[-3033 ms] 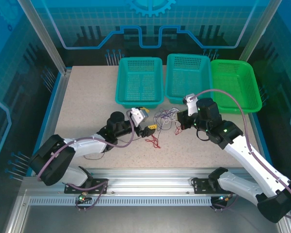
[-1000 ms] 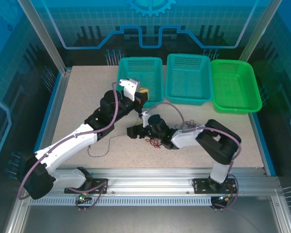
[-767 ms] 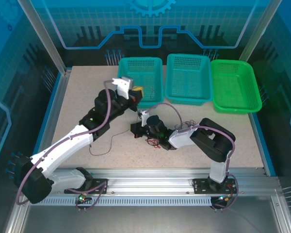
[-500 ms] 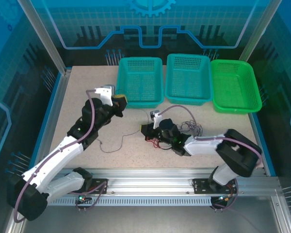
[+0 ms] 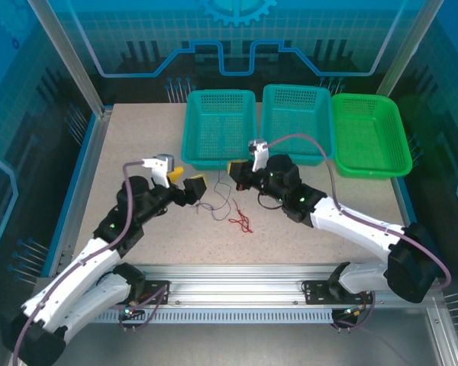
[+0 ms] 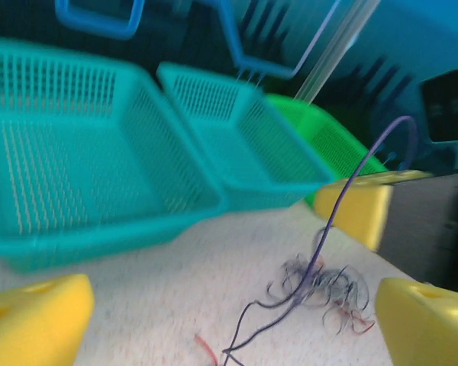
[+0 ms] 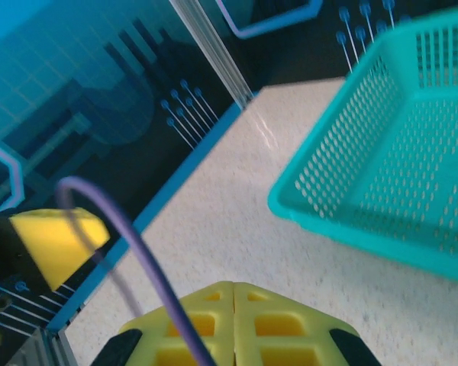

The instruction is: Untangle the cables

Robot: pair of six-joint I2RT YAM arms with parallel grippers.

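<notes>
From above, my left claw [image 5: 186,180] hangs high over the table [image 5: 137,152], its yellow fingers spread apart and released, nothing between them. My right claw [image 5: 235,168] sits just in front of the left teal basket [image 5: 220,128], clenched. The cables [image 5: 217,201] lie on the table between my two claws as a few thin dark strands, with a red strand [image 5: 242,223] a little nearer the arm bases. The middle teal basket [image 5: 294,122] and the green basket [image 5: 370,133] stand in a row to the right.

From my left wrist, my left claw [image 6: 229,309] is wide and empty, one yellow finger [image 6: 30,316] at each lower corner. Ahead, a small tangle of cables [image 6: 320,282] rests on the table. A purple cable [image 6: 343,202] rises from the table and arcs up over a blurred yellow finger [image 6: 360,207] of my right claw. The two teal baskets and the green one stand behind.

From my right wrist, my right claw [image 7: 235,309] is clenched, its pads pressed together. The purple cable [image 7: 149,267] comes out from beside the pads and curves up and left, so I am grasping it. A yellow finger [image 7: 53,244] of my left claw shows at the left. A teal basket [image 7: 382,168] stands on the table at the right.
</notes>
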